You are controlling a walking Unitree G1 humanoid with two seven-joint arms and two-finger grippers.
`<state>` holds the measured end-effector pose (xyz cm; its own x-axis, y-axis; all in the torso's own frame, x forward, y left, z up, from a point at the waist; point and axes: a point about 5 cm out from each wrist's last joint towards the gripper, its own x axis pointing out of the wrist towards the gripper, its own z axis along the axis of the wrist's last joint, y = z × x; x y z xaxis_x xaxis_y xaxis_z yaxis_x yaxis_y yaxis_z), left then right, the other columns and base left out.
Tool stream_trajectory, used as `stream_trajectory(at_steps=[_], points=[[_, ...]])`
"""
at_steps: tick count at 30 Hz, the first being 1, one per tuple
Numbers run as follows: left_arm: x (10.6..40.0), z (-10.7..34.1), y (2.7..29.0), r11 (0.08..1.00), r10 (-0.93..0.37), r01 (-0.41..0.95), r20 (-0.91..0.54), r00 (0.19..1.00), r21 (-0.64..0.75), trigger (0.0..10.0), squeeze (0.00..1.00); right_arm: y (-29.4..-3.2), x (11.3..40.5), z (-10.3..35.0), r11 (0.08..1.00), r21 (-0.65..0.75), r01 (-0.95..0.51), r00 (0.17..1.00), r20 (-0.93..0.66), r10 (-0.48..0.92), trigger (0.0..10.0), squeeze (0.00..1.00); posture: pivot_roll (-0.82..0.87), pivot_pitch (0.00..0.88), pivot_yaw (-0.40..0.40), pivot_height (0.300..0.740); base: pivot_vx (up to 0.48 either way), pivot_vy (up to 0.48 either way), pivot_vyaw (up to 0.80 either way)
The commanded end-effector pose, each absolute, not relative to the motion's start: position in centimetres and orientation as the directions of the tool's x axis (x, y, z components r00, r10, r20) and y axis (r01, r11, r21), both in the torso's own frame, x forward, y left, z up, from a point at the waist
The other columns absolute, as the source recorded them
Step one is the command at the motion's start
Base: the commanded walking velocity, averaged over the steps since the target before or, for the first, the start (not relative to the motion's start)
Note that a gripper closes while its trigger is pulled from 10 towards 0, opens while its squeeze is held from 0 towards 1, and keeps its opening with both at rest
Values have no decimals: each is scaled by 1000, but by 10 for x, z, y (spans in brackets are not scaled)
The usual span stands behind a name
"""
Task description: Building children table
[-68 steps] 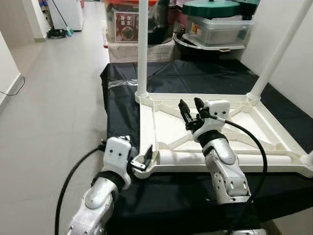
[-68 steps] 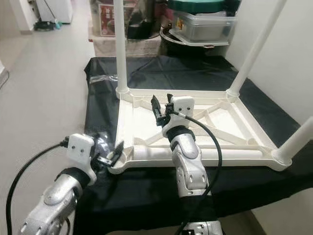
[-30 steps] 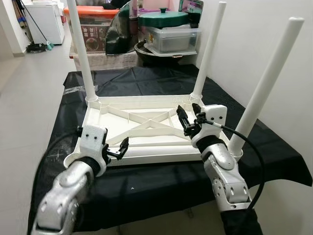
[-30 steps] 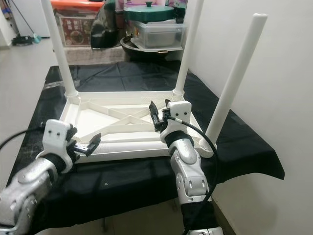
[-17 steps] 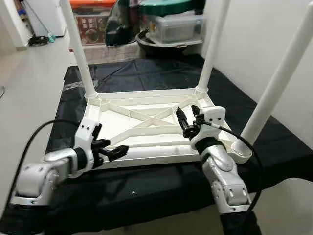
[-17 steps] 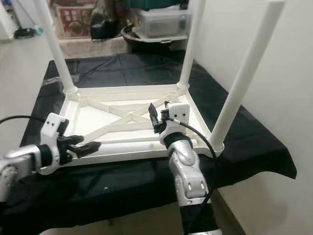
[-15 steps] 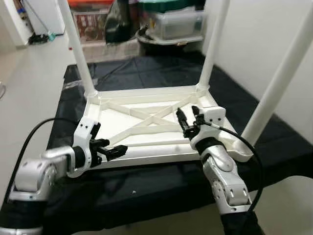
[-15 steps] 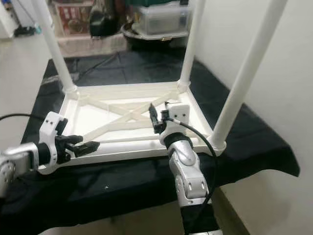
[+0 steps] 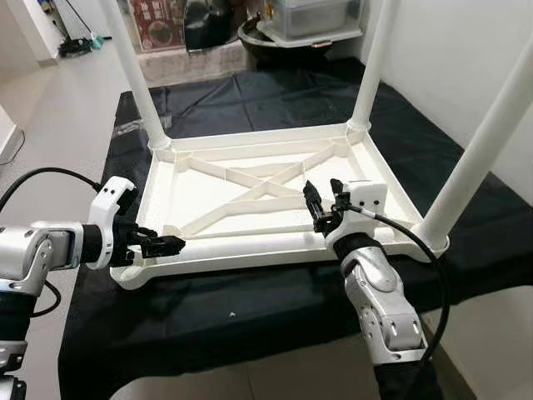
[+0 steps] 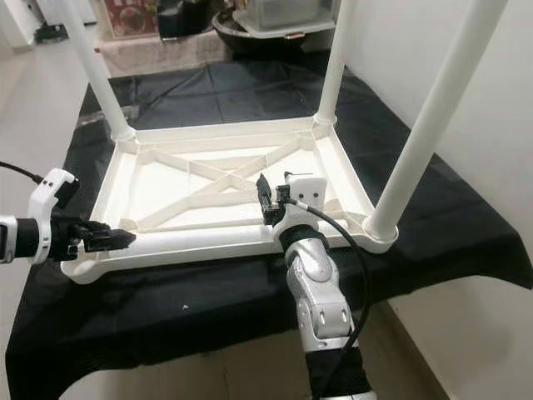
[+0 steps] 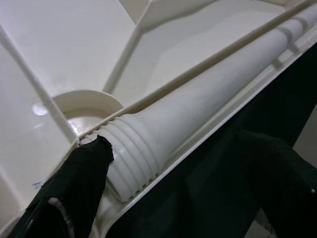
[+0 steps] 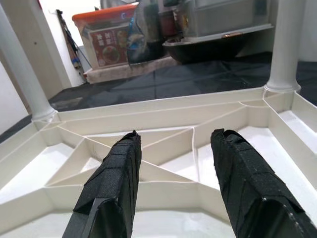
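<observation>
The white children's table lies upside down on a black cloth. Three legs stand in its corners: far left, far right and near right. A loose leg lies along the inside of the near rail, its threaded end beside the vacant near-left socket. My left gripper reaches in from the left at that corner. It is open, with one finger touching the threaded end and the other outside the rim. My right gripper hovers open over the near rail, holding nothing.
The black cloth drapes a low platform with edges close on all sides. Storage boxes and a large pot crowd the back. A white wall runs along the right. Tiled floor lies to the left, and a black cable loops from my left arm.
The head view has shifted and looks down more steeply. My left arm has swung out to the left, its gripper now pointing along the near rail. The right gripper stays over the rail.
</observation>
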<state>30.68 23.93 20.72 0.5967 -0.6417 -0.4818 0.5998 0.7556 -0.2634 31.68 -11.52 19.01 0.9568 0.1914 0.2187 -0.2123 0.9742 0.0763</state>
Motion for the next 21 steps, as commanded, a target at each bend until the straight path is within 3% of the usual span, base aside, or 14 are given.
stream_trajectory(at_steps=[1, 9, 21], points=[[302, 205, 246, 763, -633, 581, -511, 582, -283, 10000, 0, -114, 315, 188, 975, 75, -207, 961, 204, 188, 10000, 0, 178, 181, 31, 740, 0, 0, 0], [297, 194, 241, 727, -677, 573, -534, 507, -379, 10000, 0, -115, 315, 187, 977, 74, -198, 964, 198, 180, 10000, 0, 171, 175, 30, 740, 0, 0, 0], [298, 213, 260, 772, -614, 568, -564, 552, -284, 10000, 0, -116, 315, 186, 977, 68, -204, 963, 196, 187, 10000, 0, 170, 160, 24, 740, 0, 0, 0]])
